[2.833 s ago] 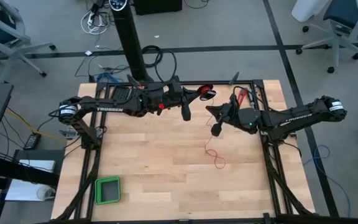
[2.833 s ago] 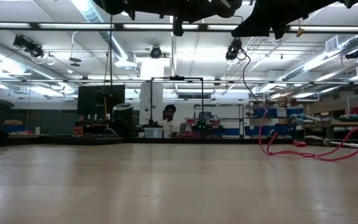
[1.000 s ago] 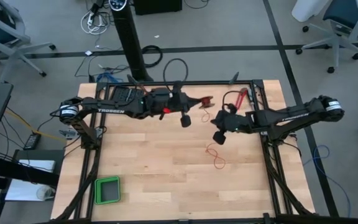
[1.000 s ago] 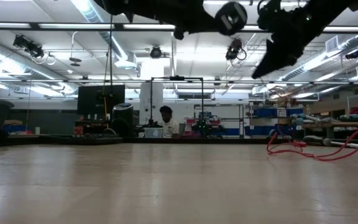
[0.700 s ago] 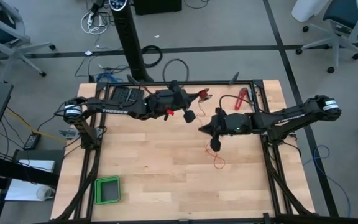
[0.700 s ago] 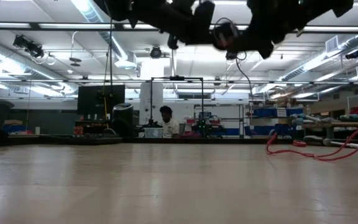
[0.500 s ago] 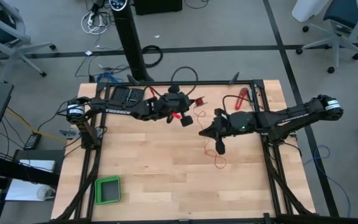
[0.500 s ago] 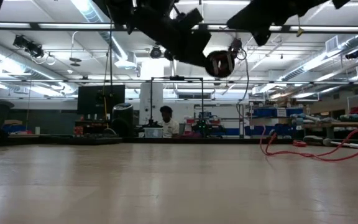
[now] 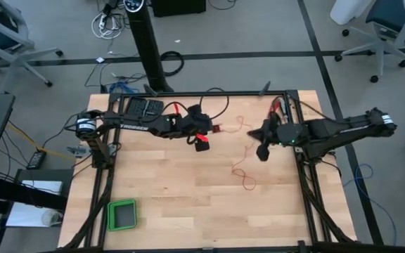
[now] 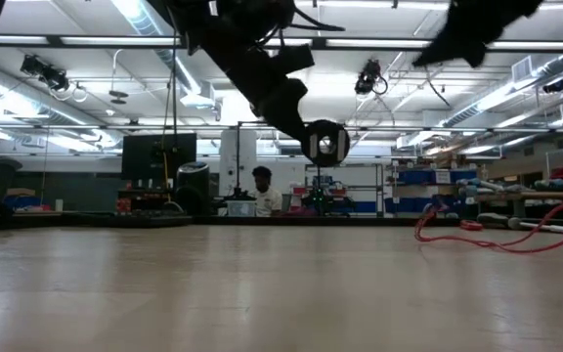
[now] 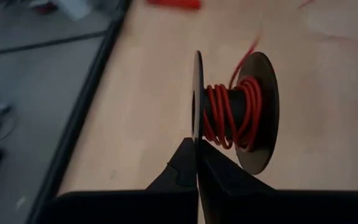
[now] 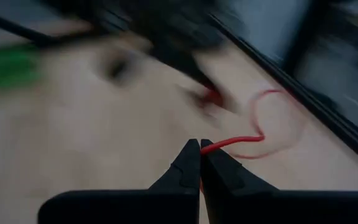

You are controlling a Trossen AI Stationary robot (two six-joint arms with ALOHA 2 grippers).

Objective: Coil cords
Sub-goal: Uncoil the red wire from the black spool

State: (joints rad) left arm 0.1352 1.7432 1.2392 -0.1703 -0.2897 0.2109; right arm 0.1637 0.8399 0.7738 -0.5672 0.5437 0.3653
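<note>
Left gripper is pressed shut on the rim of a small spool, holding it edge-on above the table near the back. Red cord is already wound a few turns round the hub, so the spool looks like the winding core. From there the cord crosses the gap to the right gripper, closed on the strand itself, probably to keep tension and feed it. Right gripper sits well apart from the spool, towards the table's right edge. Slack tail still squiggles loose on the wood between and below the two arms. Coiling looks partway done.
</note>
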